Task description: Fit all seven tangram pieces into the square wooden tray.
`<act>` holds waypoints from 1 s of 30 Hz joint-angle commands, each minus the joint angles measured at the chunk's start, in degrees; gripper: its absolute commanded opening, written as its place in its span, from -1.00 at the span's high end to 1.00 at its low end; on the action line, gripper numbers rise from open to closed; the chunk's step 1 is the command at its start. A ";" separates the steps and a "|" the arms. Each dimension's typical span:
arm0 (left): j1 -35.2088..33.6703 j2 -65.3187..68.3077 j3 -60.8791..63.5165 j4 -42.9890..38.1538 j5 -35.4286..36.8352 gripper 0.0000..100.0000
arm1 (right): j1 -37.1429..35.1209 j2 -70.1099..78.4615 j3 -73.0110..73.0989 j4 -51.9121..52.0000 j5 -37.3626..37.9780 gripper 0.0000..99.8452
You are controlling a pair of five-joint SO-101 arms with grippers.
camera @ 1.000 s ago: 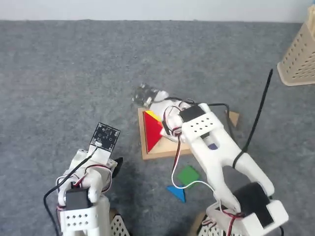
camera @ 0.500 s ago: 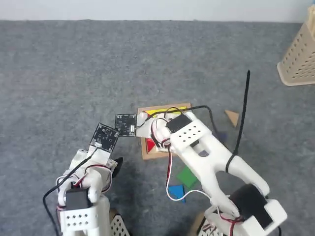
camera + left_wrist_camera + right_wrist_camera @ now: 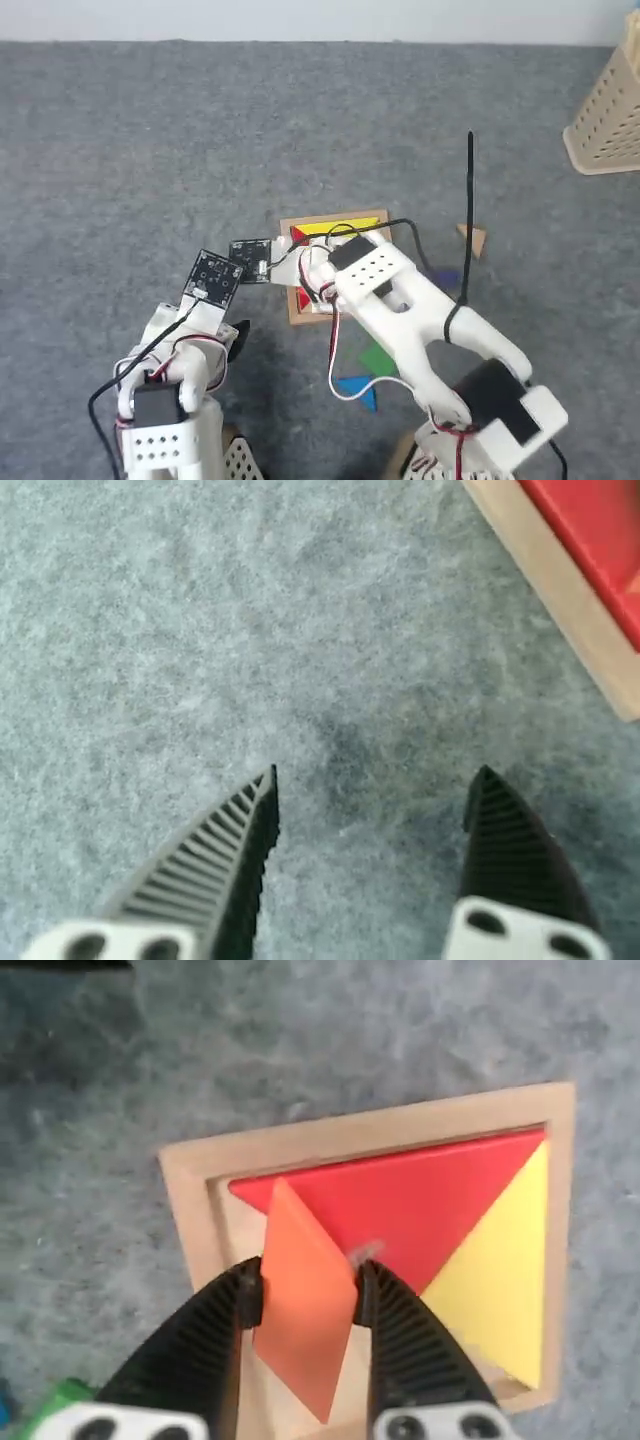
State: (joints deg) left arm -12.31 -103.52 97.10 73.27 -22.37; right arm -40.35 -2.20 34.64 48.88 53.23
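- Within the last second the right gripper (image 3: pixel 308 1272), clamped on the orange parallelogram (image 3: pixel 300 1345), had swung back from the wooden tray's (image 3: pixel 185 1210) far side to above its unfilled part, beside the red triangle (image 3: pixel 400 1195) and yellow triangle (image 3: pixel 505 1260).
- That likely left only lowering it in.
- The left gripper (image 3: pixel 375 790) stayed spread open just off the tray.
- The green piece (image 3: pixel 380 358), blue triangle (image 3: pixel 358 388) and tan triangle (image 3: pixel 471 240) lay outside the tray, unplaced.

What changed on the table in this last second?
The right arm swung across the tray toward the left arm; its jaws are shut on an orange piece. The left arm, the tray, the green piece and the blue piece stayed put.
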 commanded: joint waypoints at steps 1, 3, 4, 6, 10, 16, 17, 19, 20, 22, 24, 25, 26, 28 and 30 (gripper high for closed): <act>0.18 -0.88 -0.48 0.26 -0.26 0.44 | 1.63 0.84 -4.40 -1.01 0.44 0.98; 0.18 -0.88 -0.48 0.26 -0.26 0.44 | 1.19 2.24 -5.27 -0.84 0.44 0.98; 0.18 -0.88 -0.48 0.26 -0.26 0.44 | 1.01 2.68 -5.63 -0.84 0.44 0.98; 0.18 -0.88 -0.48 0.26 -0.26 0.44 | 0.84 3.47 -5.89 -1.01 0.44 0.98; 0.18 -0.88 -0.48 0.26 -0.26 0.44 | 0.66 3.74 -5.54 -0.75 0.44 0.95; 0.18 -0.88 -0.48 0.26 -0.26 0.44 | 0.57 3.30 -5.89 3.03 0.62 0.82; 0.18 -0.88 -0.48 0.26 -0.26 0.44 | 0.75 3.30 -5.89 3.12 0.62 0.81; 0.18 -0.88 -0.48 0.26 -0.26 0.44 | 1.01 3.30 -6.24 3.30 0.53 0.79; 0.18 -0.88 -0.48 0.26 -0.26 0.44 | 1.10 3.30 -6.51 3.30 0.53 0.78; 0.18 -0.88 -0.48 0.26 -0.26 0.44 | 1.54 3.30 -6.68 3.38 0.44 0.76; 0.18 -0.88 -0.48 0.26 -0.26 0.44 | 1.89 3.30 -6.68 3.38 0.44 0.74; 0.18 -0.88 -0.48 0.26 -0.26 0.44 | 1.98 3.30 -6.68 3.56 0.35 0.73; 0.18 -0.88 -0.48 0.26 -0.26 0.44 | 1.98 3.30 -6.77 4.35 0.00 0.72; 0.18 -0.88 -0.48 0.26 -0.26 0.44 | 1.98 3.21 -7.82 5.85 -1.67 0.69; 0.18 -0.88 -0.48 0.26 -0.26 0.44 | 1.98 2.59 -8.35 6.64 -2.37 0.67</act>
State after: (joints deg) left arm -12.31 -103.52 97.10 73.27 -22.37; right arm -39.65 2.20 30.33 53.63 52.35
